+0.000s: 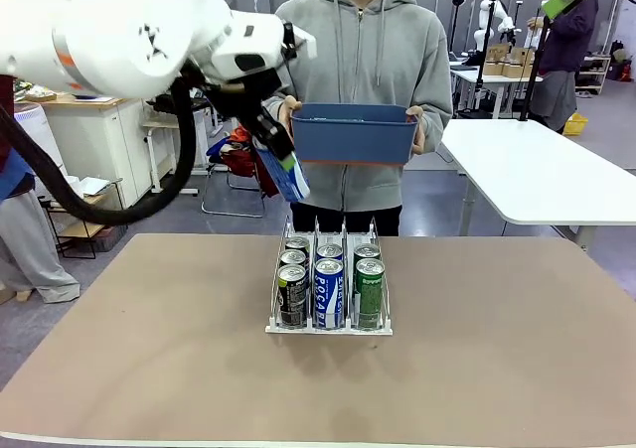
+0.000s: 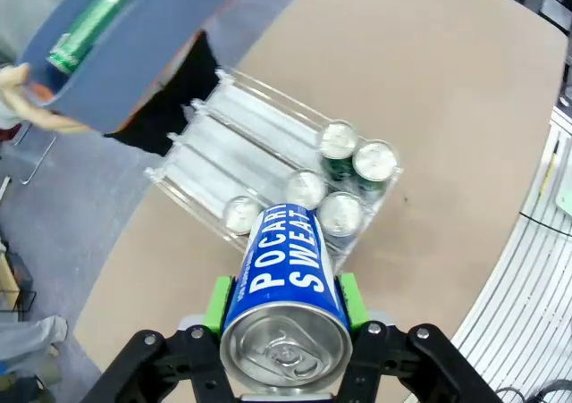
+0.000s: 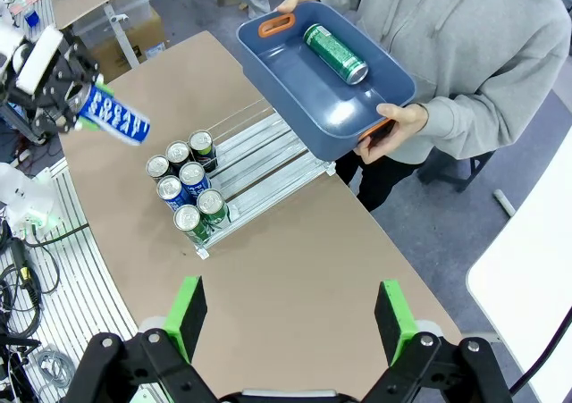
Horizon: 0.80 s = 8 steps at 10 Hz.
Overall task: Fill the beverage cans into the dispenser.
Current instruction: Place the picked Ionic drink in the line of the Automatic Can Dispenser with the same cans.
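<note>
Presently, a blue-and-white can [image 1: 290, 178] is being held tilted by the left gripper [image 1: 273, 148] above the dispenser [image 1: 328, 329], probably so it is being lined up with a lane. The right gripper [image 3: 290, 318] is being held wide, empty.

1. You have bare bench [image 1: 497, 349] along the left, right and near edges, all around the dispenser [image 1: 328, 330].
2. Cans [image 1: 329, 291] block the front of all three lanes; the rear stretches lie free.
3. Over the far edge, the person's blue bin [image 1: 353, 135] bars your way.
4. Near it, the left fingers [image 2: 217, 303] and their held can [image 2: 284, 278] hang above the dispenser.
</note>
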Tool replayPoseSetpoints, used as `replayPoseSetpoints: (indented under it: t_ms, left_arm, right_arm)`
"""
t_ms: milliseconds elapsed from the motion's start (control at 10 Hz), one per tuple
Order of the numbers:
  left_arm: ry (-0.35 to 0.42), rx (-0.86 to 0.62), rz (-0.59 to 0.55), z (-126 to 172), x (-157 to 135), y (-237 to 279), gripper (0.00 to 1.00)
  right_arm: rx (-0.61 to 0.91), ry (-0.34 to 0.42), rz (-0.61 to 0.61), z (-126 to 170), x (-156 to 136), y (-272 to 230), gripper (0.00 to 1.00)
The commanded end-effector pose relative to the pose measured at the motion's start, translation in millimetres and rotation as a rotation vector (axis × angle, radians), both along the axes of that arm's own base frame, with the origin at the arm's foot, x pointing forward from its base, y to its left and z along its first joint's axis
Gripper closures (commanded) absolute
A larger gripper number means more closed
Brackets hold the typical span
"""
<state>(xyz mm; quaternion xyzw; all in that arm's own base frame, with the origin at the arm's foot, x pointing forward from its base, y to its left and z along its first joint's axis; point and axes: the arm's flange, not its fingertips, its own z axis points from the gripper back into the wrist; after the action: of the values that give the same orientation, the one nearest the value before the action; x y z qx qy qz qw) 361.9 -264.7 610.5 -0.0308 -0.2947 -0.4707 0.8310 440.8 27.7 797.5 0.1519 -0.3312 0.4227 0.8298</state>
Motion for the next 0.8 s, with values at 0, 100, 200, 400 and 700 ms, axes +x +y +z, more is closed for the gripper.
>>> replayPoseSetpoints:
  t_ms: [0, 100, 200, 400, 700]
  left_arm:
    - [0.021, -0.060, -0.068, -3, -8, 1, 0.43]
    - [0.032, -0.062, -0.092, 0, -8, 1, 0.43]
    - [0.021, -0.007, -0.027, -9, -9, -9, 0.43]
    - [0.021, -0.007, -0.027, -9, -9, -9, 0.43]
    - [0.018, 0.008, -0.005, -21, -16, -27, 0.43]
  right_arm:
    - [0.009, 0.009, -0.005, -1, -1, 0, 0.00]
    - [0.009, 0.009, -0.005, -1, -1, 0, 0.00]
    - [0.009, 0.009, -0.005, -1, -1, 0, 0.00]
    - [0.009, 0.009, -0.005, -1, -1, 0, 0.00]
    - [0.009, 0.009, -0.005, -1, -1, 0, 0.00]
